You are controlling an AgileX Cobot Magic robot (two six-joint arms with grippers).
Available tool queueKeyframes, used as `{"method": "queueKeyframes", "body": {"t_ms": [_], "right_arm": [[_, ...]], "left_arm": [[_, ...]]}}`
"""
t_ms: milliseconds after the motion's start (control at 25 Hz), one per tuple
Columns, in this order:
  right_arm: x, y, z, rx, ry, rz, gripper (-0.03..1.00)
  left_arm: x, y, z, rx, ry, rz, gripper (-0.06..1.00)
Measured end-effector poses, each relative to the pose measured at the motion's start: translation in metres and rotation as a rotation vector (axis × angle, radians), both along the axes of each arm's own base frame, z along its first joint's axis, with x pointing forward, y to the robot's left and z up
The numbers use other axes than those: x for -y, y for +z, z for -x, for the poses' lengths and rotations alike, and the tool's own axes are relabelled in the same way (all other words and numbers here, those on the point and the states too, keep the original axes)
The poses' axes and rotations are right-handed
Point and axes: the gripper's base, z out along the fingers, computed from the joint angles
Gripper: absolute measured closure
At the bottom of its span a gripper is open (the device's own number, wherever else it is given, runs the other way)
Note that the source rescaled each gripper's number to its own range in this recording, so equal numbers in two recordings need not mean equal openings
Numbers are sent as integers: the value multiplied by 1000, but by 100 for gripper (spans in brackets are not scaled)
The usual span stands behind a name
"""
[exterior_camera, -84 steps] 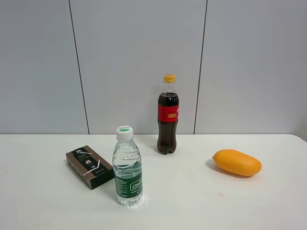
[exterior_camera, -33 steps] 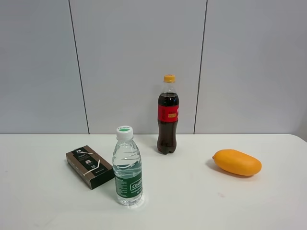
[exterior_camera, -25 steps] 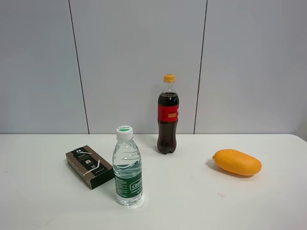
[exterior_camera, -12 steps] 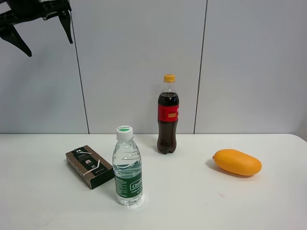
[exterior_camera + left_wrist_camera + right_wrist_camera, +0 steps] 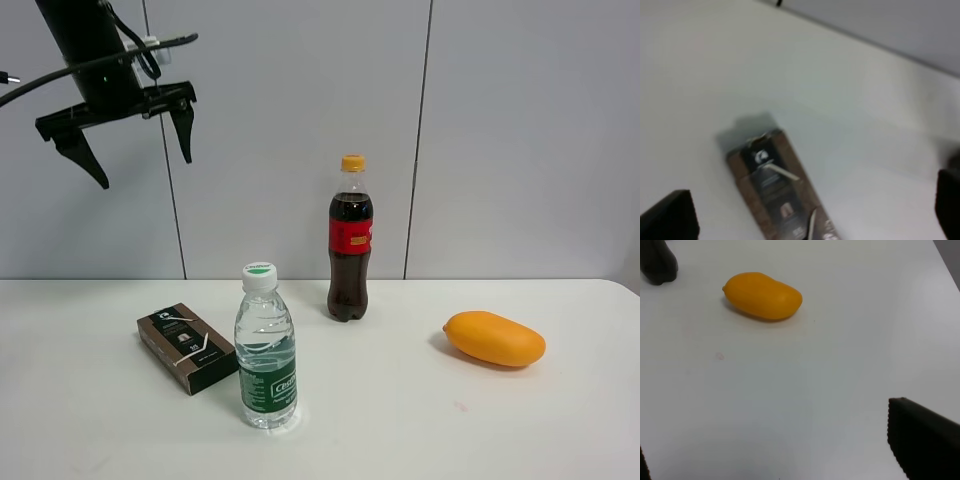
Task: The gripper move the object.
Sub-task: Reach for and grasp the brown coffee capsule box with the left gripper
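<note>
The object, a dark brown carton (image 5: 187, 348) with white lines, lies flat on the white table at the left, beside the water bottle. My left gripper (image 5: 143, 170) hangs high above it near the wall, open and empty, fingers pointing down. In the left wrist view the carton (image 5: 782, 195) lies below between my spread fingers (image 5: 670, 220), well apart from them. My right gripper is out of the exterior high view. In the right wrist view its dark finger (image 5: 925, 440) shows at the edge, spread wide and empty.
A clear green-labelled water bottle (image 5: 265, 350) stands just right of the carton. A cola bottle (image 5: 350, 240) stands near the back wall. An orange-yellow mango (image 5: 494, 338) lies at the right, also in the right wrist view (image 5: 762, 296).
My left arm has entered the exterior high view from the top left and come lower and to the right, gripper open. The carton, bottles and mango have not moved.
</note>
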Motion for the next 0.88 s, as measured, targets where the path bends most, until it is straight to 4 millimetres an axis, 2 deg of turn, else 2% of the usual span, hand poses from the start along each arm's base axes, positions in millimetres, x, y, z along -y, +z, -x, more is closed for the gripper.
{"method": "queueKeyframes", "body": {"t_ms": [120,240,600,880], "right_arm": [[0,0,0,0,0,0,-3],[0,0,0,0,0,0,-3],[0,0,0,0,0,0,-3],[0,0,0,0,0,0,-3]], "left_arm": [[-1,-25,3,-83,3,-15,-6],[-1,-41,7,-138,7,-20,-6],[2,-65,15,-227,18,-4,-6],[1,-94,23,-276,22,-8,-6]]}}
